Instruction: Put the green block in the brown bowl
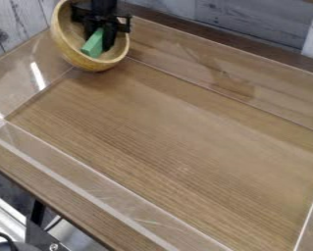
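The brown bowl (78, 57) stands at the far left corner of the wooden table. My black gripper (98, 31) points down into it, its fingers loose around the green block (92, 43). The block is tilted inside the bowl, its lower end close to the bowl's floor; whether it touches I cannot tell. The gripper's fingertips are partly hidden by the block.
A clear acrylic wall (67, 181) runs around the wooden tabletop (185, 147), with its near edge at the lower left. A grey plank wall (237, 20) rises behind the table.
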Action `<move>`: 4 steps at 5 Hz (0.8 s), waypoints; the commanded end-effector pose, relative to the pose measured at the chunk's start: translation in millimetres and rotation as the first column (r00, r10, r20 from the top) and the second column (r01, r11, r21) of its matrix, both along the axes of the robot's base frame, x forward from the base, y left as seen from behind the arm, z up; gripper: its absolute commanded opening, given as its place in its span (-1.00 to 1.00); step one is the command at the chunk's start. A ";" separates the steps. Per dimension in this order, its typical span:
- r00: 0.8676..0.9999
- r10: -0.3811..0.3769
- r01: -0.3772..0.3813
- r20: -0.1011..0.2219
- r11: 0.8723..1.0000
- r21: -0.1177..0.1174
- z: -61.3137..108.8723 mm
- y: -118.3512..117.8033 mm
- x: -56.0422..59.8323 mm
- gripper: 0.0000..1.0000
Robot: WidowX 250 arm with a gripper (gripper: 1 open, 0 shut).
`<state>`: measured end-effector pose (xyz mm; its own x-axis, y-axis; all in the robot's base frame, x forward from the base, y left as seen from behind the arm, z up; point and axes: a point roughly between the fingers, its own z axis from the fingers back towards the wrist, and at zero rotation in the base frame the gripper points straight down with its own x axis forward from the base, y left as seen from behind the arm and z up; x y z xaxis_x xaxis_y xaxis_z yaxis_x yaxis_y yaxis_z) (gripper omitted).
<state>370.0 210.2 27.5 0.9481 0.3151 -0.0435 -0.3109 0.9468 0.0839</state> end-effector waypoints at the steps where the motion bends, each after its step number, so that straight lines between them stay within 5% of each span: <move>1: 0.997 0.036 -0.038 -0.071 0.999 -0.031 -73.7 -7.5 -10.5 -1.00; 4: 0.991 0.057 -0.061 -0.120 0.998 -0.032 -90.7 -11.4 -19.5 -1.00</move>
<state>368.9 209.3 24.7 0.9429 0.3298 -0.0467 -0.3235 0.9402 0.1070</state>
